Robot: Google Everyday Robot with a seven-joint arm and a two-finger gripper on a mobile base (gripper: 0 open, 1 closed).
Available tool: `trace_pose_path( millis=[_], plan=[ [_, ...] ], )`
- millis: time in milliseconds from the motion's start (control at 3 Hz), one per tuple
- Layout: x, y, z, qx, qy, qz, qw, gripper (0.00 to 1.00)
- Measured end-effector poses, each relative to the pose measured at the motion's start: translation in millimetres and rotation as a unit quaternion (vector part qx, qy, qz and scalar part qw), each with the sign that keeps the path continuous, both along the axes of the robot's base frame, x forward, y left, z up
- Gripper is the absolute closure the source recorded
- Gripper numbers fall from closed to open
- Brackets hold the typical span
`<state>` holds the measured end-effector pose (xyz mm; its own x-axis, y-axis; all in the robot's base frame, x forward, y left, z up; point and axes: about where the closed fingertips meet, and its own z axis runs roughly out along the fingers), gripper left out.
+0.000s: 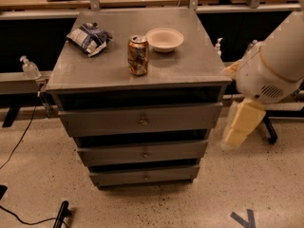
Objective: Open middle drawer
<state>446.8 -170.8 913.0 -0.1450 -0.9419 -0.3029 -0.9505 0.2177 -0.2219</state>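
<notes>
Cream end effector (240, 129) right of the cabinet (190, 61), apart from the middle drawer (114, 154), grip state impossible to tell.
</notes>
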Motion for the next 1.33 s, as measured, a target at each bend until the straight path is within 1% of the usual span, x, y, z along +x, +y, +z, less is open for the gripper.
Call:
trace_pose_path(
  millis=[333,667,1000,1333],
  plan=[
    [-21,63,-62,0.056,0.004,0.062,0.9965,0.0],
    [-25,76,-86,0.056,0.001,0.067,0.9962,0.0],
    [-21,85,-102,0.048,0.028,0.092,0.9942,0.0],
    [-20,102,-160,0.032,0.05,0.156,0.986,0.0]
  ],
)
